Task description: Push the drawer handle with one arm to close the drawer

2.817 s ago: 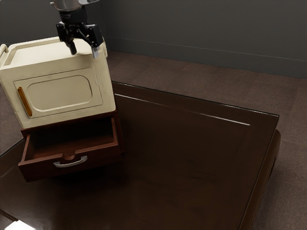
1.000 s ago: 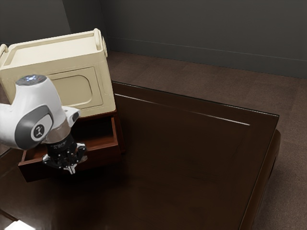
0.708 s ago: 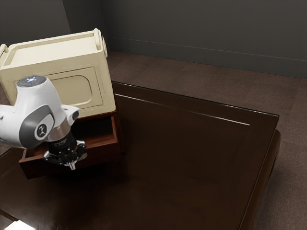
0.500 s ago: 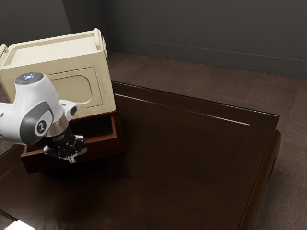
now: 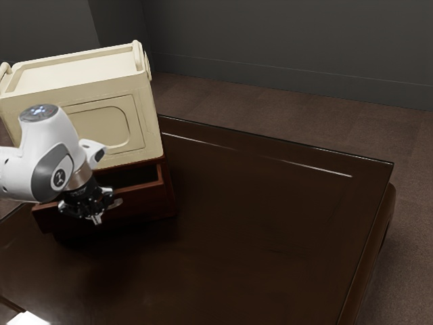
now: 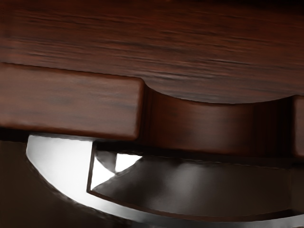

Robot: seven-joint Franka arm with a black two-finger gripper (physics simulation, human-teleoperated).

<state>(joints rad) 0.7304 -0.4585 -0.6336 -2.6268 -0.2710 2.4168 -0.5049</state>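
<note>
The reddish-brown wooden drawer [image 5: 145,204] stands partly open beneath the cream, box-shaped cabinet [image 5: 88,88]. Its curved silver handle [image 6: 57,168] is on the drawer's front, by a scooped notch in the rim. The black two-finger pincer [image 5: 97,219], tips together, points down at the handle, above the glossy dark-brown tabletop [image 5: 270,230].

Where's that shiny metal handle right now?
The handle is on the front of the partly open drawer, by the notch in its upper edge; in the exterior view that's toward the left, right beside the gripper.
</note>
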